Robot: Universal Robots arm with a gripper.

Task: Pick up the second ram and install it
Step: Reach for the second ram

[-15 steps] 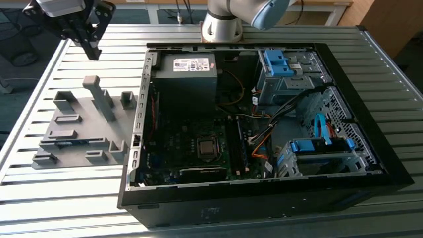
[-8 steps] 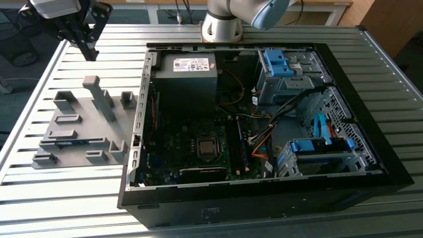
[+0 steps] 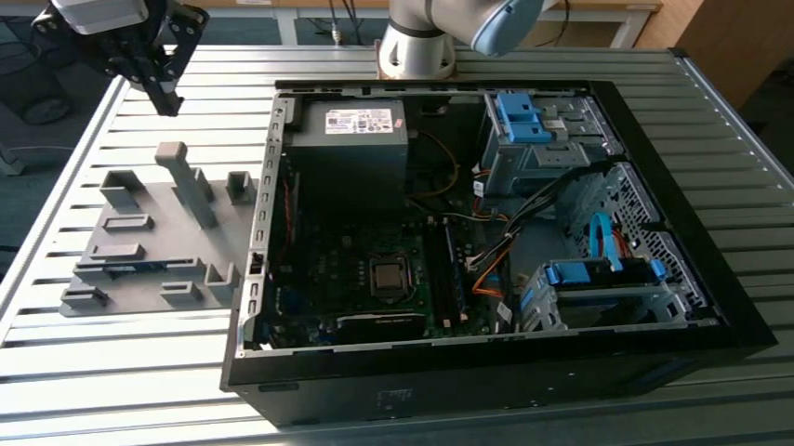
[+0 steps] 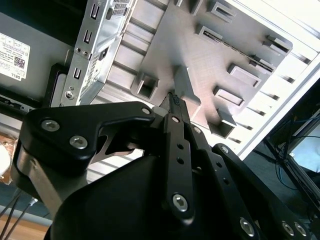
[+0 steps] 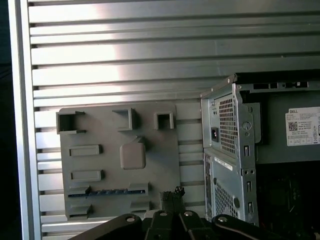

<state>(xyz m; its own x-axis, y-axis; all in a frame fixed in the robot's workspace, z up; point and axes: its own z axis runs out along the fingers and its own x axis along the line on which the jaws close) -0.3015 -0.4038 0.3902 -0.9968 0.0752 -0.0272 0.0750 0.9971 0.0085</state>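
In the middle of the slatted worktop (image 3: 125, 390) lies the open computer case (image 3: 496, 376), its motherboard (image 3: 360, 246) exposed (the memory slots are too dark to tell whether any is filled). Just beside the case, toward the exterior view's left, sits the grey holder plate (image 3: 167, 243). The second ram (image 5: 107, 191) is seated in one of the plate's long slots, its blue-green edge showing in the first wrist view, on the side of the plate toward the worktop's near edge. Farther back, over the worktop's far corner on the exterior view's left, the gripper (image 3: 166, 104) hangs high above the surface and clear of the plate. Its fingers (image 4: 176, 107) are drawn together to a narrow point with nothing between them. I judge the task barely begun: the ram is not yet grasped, so both the pick-up and the installation are left.
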